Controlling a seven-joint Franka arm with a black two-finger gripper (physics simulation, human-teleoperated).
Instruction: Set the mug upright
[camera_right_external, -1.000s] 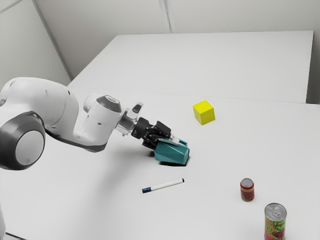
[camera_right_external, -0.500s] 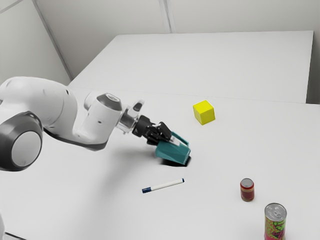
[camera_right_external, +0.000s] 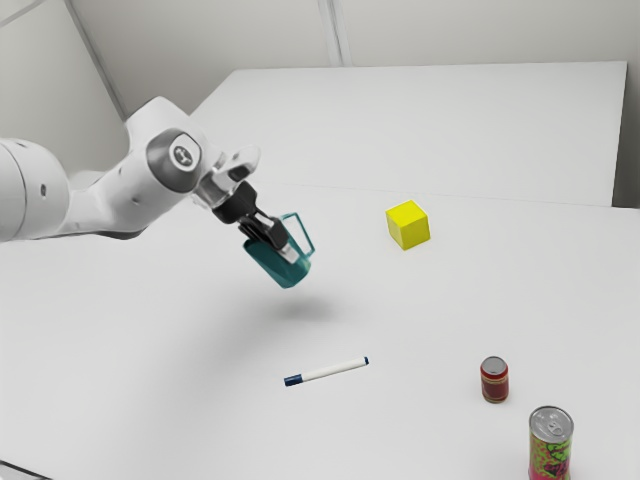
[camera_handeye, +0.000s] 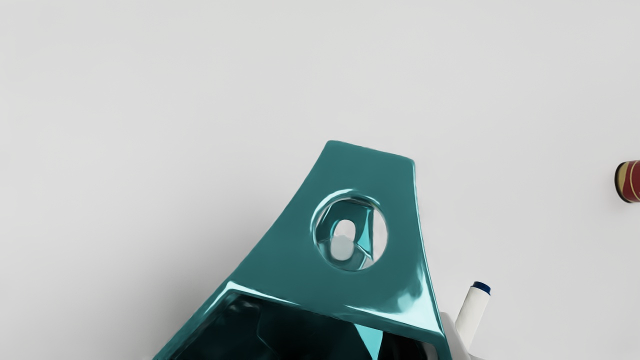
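My gripper is shut on the teal mug, holding it tilted above the table, over its shadow. The mug's handle stands out towards the exterior view's right, and one finger lies across the mug's side. In the wrist view the teal mug has a round, ring-like recess in its face and a dark opening close to my hand. My gripper has a grey fingertip by the mug's side there, near the marker; the other fingertip is mostly hidden.
A white marker with blue ends lies on the table below the mug. Farther to the exterior view's right are a yellow cube, a small red can and a taller colourful can.
My gripper has lifted the mug off the table and carried it up and towards the exterior view's left, and the mug leans less. The marker, cube and cans have not moved.
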